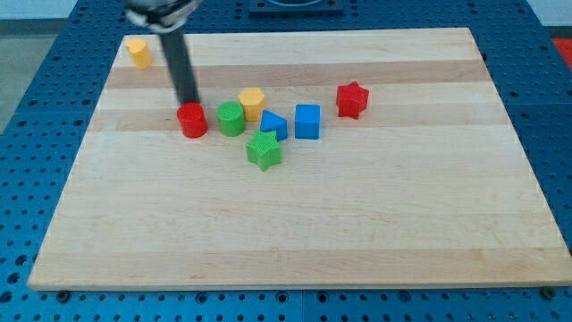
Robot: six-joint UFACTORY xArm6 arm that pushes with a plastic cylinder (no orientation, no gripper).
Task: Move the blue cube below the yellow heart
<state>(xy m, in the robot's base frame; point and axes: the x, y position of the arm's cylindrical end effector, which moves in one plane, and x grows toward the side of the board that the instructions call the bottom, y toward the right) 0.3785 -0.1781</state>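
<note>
My tip (pixel 190 104) touching red cylinder (pixel 192 120), one blue cube (pixel 307 122)

No text, label, brand, number or sign can be read anywhere — not on the blocks, the wooden board or its surround.

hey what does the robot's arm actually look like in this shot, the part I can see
Only the lowest part shows. A blurred dark, metallic-looking mount sits at the view's top, cut off by the frame. From it hangs a straight, slim, dark grey rod, plain, with no markings or cables visible. My tip is blunt and ends against the back of the red cylinder. No pincer is fitted.
</note>
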